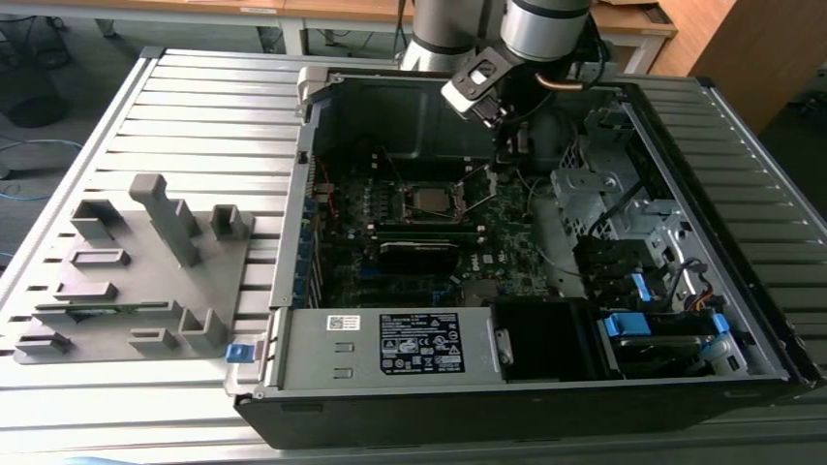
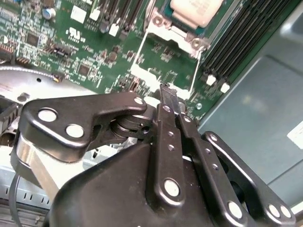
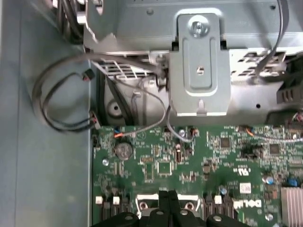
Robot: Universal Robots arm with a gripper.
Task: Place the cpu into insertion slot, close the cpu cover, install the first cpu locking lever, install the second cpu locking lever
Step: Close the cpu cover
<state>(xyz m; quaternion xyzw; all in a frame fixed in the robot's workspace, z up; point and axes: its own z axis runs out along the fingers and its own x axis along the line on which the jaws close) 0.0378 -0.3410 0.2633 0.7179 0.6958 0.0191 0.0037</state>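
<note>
A slatted metal tabletop carries an open computer case, with a grey fixture on the exterior view's left. The arm reaches down into the case over the green motherboard. The gripper has its fingers drawn together, tips at the free edge of the cpu cover; I cannot tell whether they pinch it. The cover is swung open off the insertion slot. The cpu sits in that slot.
</note>
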